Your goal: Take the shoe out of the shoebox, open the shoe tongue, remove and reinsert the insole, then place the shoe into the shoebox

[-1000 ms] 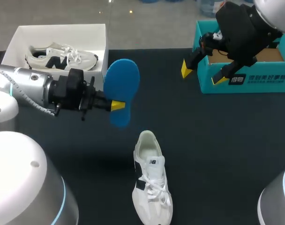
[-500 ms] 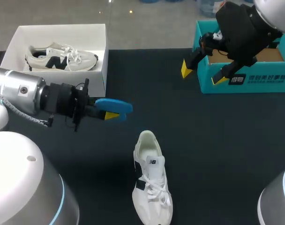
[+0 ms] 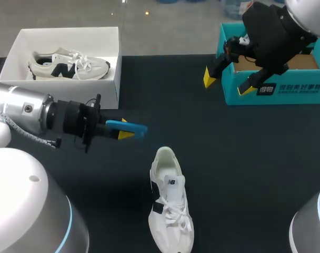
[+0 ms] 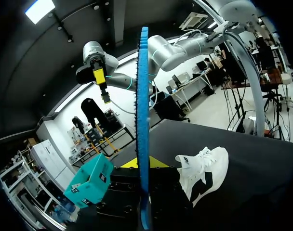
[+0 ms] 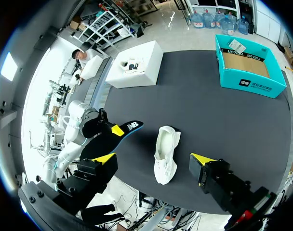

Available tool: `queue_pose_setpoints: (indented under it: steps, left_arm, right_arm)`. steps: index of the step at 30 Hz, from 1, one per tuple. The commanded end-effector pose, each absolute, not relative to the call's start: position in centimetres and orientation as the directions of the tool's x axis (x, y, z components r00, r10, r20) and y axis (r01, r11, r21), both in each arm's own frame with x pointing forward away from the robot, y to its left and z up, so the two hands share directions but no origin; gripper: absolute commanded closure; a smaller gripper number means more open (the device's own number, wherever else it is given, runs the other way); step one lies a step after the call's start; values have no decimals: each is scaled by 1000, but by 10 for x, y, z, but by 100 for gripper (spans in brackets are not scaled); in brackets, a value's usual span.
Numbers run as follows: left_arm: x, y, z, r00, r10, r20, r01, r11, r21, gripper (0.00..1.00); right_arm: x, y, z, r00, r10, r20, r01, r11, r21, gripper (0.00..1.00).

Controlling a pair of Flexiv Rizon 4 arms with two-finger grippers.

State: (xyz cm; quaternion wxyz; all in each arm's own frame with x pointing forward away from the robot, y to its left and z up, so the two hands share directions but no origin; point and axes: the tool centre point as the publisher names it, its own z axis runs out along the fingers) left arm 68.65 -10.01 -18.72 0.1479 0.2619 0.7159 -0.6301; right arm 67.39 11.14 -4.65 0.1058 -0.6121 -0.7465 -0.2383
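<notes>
A white shoe (image 3: 170, 200) lies on the black table (image 3: 244, 168), its opening toward the boxes; it also shows in the left wrist view (image 4: 203, 168) and in the right wrist view (image 5: 166, 153). My left gripper (image 3: 126, 132) is shut on a blue insole (image 3: 137, 128), held edge-on above the table, left of the shoe's heel. From the left wrist the insole (image 4: 143, 96) stands as a thin upright blade between the fingers. My right gripper (image 3: 228, 84) hangs open high up beside the teal shoebox (image 3: 276, 92), nothing in it.
A white box (image 3: 110, 79) at the back left holds a second shoe (image 3: 68, 64). The teal shoebox stands open at the back right, and dark table lies between the boxes and around the shoe.
My left wrist has turned the insole from broad side up to edge-on and pulled it slightly back. The right arm and the shoe have not moved.
</notes>
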Motion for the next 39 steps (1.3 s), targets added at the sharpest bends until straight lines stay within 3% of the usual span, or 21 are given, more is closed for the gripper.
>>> queue_pose_setpoints:
  steps: [1,12,16,29,36,39]
  left_arm:
    - [687,-101,-188,-819,188,-543,562,69,-824,100]
    - [687,-101,-188,-819,188,-543,562,69,-824,100]
    - [683,-96,-177,-598,327,-732,786,57,-616,100]
    - [667,-81,-171,-220,269,-938,970,-38,-239,100]
    - [652,-88,-186,-159,281,-946,982,-50,-180,100]
    - [647,-91,-188,-224,277,-934,971,-15,-237,100]
  right_arm:
    - [676,113,-47,-227,865,448,965,138,222,0]
    - [676,113,-47,-227,865,448,965,138,222,0]
    - [676,113,-47,-227,865,448,965,138,222,0]
    - [676,113,-47,-227,865,448,965,138,222,0]
    - [676,113,-47,-227,865,448,965,138,222,0]
    - [676,113,-47,-227,865,448,965,138,222,0]
